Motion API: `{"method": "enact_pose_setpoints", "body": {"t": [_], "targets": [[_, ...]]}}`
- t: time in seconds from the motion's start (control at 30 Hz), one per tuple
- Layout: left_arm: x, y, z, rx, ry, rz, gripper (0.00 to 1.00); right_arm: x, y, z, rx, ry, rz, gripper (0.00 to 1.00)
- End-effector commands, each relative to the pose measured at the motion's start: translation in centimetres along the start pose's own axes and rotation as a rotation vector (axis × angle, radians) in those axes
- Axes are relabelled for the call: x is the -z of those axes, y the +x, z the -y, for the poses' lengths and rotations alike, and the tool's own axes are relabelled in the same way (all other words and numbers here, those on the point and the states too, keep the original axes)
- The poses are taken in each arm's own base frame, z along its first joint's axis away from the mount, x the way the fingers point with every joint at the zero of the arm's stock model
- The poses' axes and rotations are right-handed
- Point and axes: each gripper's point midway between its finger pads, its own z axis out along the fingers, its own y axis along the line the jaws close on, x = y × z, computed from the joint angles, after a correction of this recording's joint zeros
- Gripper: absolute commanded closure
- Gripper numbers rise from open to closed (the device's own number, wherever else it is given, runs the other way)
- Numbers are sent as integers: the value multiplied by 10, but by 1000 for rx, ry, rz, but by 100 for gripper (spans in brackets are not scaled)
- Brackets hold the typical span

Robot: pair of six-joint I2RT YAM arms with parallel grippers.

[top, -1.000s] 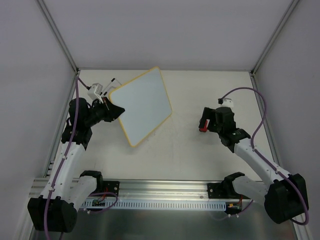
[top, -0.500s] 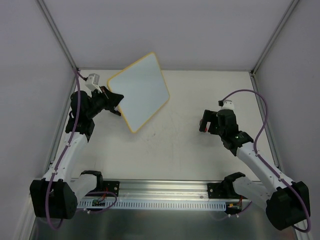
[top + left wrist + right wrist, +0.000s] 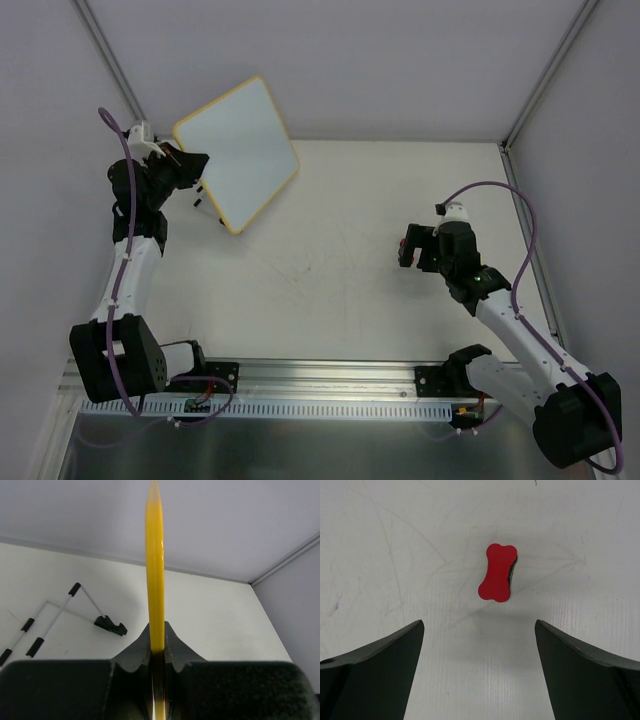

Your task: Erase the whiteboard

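The left arm reaches steeply up along the left side of the top view, its forearm stretched toward the upper left corner. The left gripper [image 3: 193,163] is clamped on an edge of the small white rectangular whiteboard with a thin yellow frame [image 3: 235,148]. The whiteboard is raised off the pale table [image 3: 330,300] and tilted, its blank face toward the overhead camera. It sits in the upper left of the frame, just right of the gripper. In the left wrist view the left gripper [image 3: 157,642] pinches the whiteboard [image 3: 155,575] edge-on – a yellow strip rising straight up from between the two black fingers. A white wire stand with black tips [image 3: 75,612] lies on the table at lower left.

The right arm bends in from the lower right, its wrist pointing left over the table. The right gripper [image 3: 479,630] is spread wide and holds nothing – a red bone-shaped eraser [image 3: 497,572] lies on the table just ahead of the gap, touching neither finger, well apart from the whiteboard.
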Motion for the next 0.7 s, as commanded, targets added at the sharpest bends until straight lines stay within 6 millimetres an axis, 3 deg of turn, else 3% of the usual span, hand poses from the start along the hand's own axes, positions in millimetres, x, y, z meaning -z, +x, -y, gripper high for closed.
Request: {"method": "enact_pose_setpoints", "body": {"t": [0.0,0.27,0.67], "targets": [[2,-87,54,-142,192,242,100,4,-2,0,12,-15,9,5],[-11,-104,14,-147,139,263,100,3,-2,3,25,-13,4,5],[-30,-100,-33,-153,82,237,100,1,-2,4,30,-12,-12,4]]}}
